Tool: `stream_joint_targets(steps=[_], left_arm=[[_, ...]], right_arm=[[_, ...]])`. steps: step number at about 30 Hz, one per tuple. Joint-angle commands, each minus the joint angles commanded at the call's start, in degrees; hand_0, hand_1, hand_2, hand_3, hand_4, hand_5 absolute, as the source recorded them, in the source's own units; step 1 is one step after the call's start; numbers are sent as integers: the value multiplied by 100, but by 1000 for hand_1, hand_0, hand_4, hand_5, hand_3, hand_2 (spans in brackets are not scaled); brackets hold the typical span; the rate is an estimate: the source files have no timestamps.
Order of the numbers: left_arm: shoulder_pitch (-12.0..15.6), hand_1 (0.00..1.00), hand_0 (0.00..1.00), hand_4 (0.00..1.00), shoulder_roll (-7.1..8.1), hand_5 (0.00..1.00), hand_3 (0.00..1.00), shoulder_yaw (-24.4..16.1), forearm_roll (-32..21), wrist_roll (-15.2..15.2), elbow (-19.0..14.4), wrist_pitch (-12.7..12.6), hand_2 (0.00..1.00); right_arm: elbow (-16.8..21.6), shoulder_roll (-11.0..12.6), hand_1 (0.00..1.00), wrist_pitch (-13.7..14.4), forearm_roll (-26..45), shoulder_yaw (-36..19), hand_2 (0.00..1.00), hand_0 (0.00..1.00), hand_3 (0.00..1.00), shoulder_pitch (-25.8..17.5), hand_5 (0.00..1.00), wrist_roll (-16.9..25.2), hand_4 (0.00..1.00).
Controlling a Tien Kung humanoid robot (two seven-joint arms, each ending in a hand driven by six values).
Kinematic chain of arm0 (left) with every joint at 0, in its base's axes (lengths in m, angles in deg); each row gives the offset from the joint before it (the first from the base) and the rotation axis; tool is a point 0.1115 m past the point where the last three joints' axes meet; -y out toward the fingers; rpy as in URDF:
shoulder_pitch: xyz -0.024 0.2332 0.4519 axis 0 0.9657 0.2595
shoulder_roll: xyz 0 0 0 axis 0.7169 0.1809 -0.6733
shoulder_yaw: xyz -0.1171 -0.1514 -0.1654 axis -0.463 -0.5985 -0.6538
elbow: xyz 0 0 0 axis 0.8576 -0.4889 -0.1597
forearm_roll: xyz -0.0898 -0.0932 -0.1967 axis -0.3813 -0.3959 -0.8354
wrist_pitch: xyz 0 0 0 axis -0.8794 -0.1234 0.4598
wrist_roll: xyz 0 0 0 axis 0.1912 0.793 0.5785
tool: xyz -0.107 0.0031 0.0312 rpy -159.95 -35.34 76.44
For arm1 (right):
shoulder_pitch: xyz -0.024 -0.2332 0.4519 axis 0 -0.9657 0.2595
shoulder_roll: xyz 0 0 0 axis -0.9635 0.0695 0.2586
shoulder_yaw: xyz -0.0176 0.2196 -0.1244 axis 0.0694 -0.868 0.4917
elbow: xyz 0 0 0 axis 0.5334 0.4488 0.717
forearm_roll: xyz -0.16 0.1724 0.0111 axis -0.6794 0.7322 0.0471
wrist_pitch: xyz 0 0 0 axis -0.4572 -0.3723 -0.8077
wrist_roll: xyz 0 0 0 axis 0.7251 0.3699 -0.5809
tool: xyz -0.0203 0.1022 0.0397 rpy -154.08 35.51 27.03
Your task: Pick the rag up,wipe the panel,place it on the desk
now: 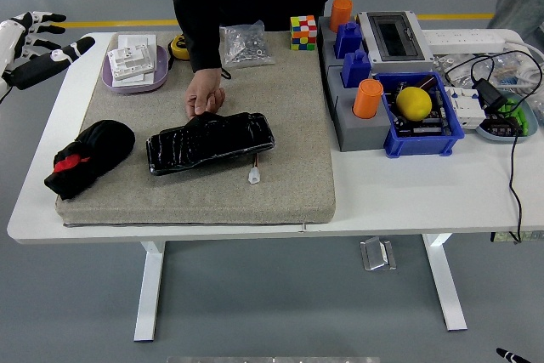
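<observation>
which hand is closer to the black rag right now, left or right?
Left. The left hand hovers open at the picture's left edge, up and left of the rag on the mat. The right hand is barely in view at the bottom right corner, far off.

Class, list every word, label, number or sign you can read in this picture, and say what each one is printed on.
No text can be read here.
White boxes in the purple tray: printed marks, too small and blurred.
Grey electrical box: no legible label.
Red patch on the black rag: no lettering discernible.
Black panel: no visible print.
</observation>
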Motion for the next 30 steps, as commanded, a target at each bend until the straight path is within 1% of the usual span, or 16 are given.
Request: stream_joint_targets(steps=[1, 2, 4, 7, 8, 9, 10, 11, 12, 13, 15, 18, 20, 23, 26, 30], left_arm=[[-56, 667, 466, 989, 77, 664, 794, 110, -261, -35, -29, 17, 765], [-150, 696, 524, 964, 191, 630, 801, 255, -521, -94, -60, 40, 770], [-304, 696, 524, 964, 378, 630, 801, 478, -968, -153, -90, 52, 770], [-548, 696, 524, 964, 655, 630, 801, 696, -1632, -149, -98, 107, 770], [-627, 703, 541, 958, 758, 611, 800, 737, -1678, -127, -94, 141, 770], [-677, 703, 541, 958, 829, 611, 800, 745, -1618, -97, -91, 161, 770], [-726, 703, 541, 958, 905, 611, 800, 720, -1449, -54, -91, 179, 770], [-760, 703, 541, 958, 961, 611, 800, 672, -1260, -39, -81, 214, 770], [-771, 703, 541, 958, 983, 611, 800, 629, -1172, -36, -66, 239, 770], [-762, 703, 541, 958, 992, 611, 800, 543, -1065, -14, -50, 264, 770], [-696, 696, 543, 947, 945, 597, 790, 325, -852, 16, -14, 331, 763], [-547, 696, 543, 947, 807, 597, 790, -50, -542, 15, 11, 386, 763], [-483, 692, 546, 939, 733, 586, 786, -202, -446, -40, 15, 391, 762], [-418, 692, 546, 939, 632, 586, 786, -333, -184, -62, 25, 458, 762], [-395, 693, 546, 934, 602, 578, 784, -354, 30, -23, 16, 521, 760], [-323, 693, 546, 934, 562, 578, 784, -494, 365, -87, -17, 519, 760]], right_arm=[[3, 2, 641, 4, 10, 13, 715, 781, 633, 18, 556, 0, 998], [11, 10, 640, 11, 15, 17, 715, 781, 632, 41, 555, 3, 998], [18, 20, 640, 15, 27, 26, 715, 781, 632, 65, 555, 4, 998], [12, 33, 640, 10, 53, 50, 715, 781, 632, 83, 555, -1, 998], [13, 37, 641, 8, 57, 62, 715, 782, 633, 87, 555, -4, 998], [12, 39, 641, 9, 60, 70, 715, 782, 633, 90, 555, -5, 998], [11, 40, 641, 9, 66, 76, 715, 782, 633, 93, 555, -6, 998], [12, 41, 641, 11, 63, 71, 715, 782, 633, 95, 555, -5, 998], [12, 40, 641, 12, 61, 68, 715, 782, 633, 97, 555, -6, 998], [12, 35, 641, 16, 60, 73, 715, 782, 633, 101, 555, -6, 998], [16, 21, 640, 24, 62, 76, 715, 781, 631, 113, 555, -1, 998], [25, 4, 640, 32, 59, 78, 715, 781, 631, 134, 555, 5, 998], [25, -2, 640, 37, 58, 80, 715, 781, 632, 140, 555, 6, 998], [27, -11, 640, 40, 60, 89, 715, 781, 632, 143, 555, 10, 998], [29, -11, 641, 40, 59, 87, 715, 781, 631, 138, 554, 11, 998], [20, -4, 641, 30, 64, 75, 715, 781, 631, 108, 554, 7, 998]])
